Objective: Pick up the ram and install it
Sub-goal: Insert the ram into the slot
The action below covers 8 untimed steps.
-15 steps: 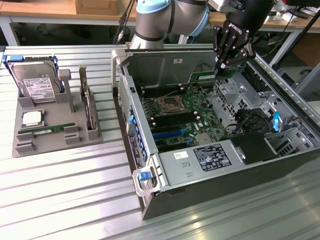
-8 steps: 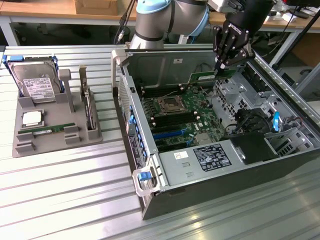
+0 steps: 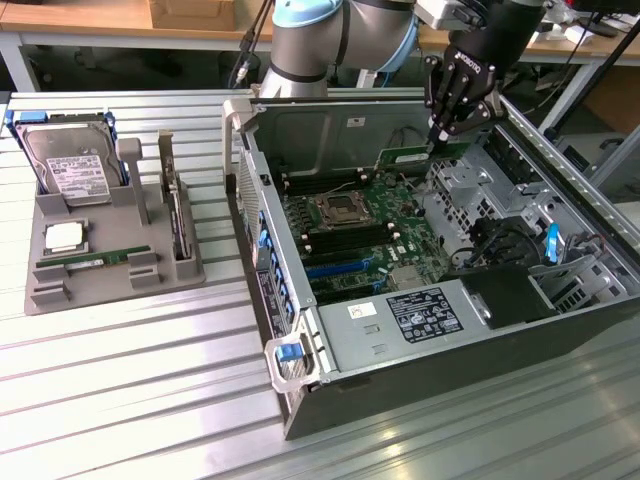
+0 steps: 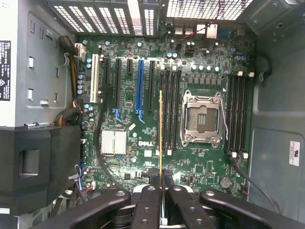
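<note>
Desk: ribbed metal desk (image 3: pixel 120 400), with wooden benches behind it, so a pretty normal lab corner.
Case: an open computer case (image 3: pixel 560 330) lies on its side, filling the desk's half toward the exterior view's right. Its motherboard (image 3: pixel 395 255) faces up.
Tool: the tool (image 3: pixel 441 132) is clenched on the ram and hangs over the far part of the case's inside.
Ram: the ram (image 3: pixel 418 157) is pinched by one long edge and held over the motherboard. From the wrist it's edge-on (image 4: pixel 160 133) between the tool's fingers (image 4: pixel 147 205), parallel to the black memory slots (image 4: pixel 172 109) next to the processor socket (image 4: pixel 202 119). Can't tell if it's touching a slot.
Holder: a gray holder (image 3: pixel 50 290) sits near the desk's edge on the exterior view's left. It's got a hard drive (image 3: pixel 70 165), a silver chip (image 3: pixel 65 237) and another green stick (image 3: pixel 95 260) standing on its long edge.
</note>
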Motion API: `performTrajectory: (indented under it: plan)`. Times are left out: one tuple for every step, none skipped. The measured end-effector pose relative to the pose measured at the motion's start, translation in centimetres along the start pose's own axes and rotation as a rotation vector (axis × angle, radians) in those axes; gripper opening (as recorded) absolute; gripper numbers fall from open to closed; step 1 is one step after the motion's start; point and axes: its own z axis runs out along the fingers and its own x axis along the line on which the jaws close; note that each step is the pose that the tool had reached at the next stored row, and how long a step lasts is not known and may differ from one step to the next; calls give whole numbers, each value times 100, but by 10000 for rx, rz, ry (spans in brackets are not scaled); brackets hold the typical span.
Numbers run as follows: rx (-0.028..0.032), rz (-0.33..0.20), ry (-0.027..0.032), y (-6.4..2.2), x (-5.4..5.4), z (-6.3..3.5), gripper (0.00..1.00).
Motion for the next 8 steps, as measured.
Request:
performTrajectory:
  plan:
    - [0,0,0,0,0,3,13]
    - [0,0,0,0,0,8,13]
    - [0,0,0,-1,0,15,13]
    - [0,0,0,-1,0,23,13]
    - [0,0,1,-2,0,39,13]
    - [0,0,0,-2,-1,46,13]
    - [0,0,0,-2,-1,54,13]
    - [0,-1,1,-3,-1,64,13]
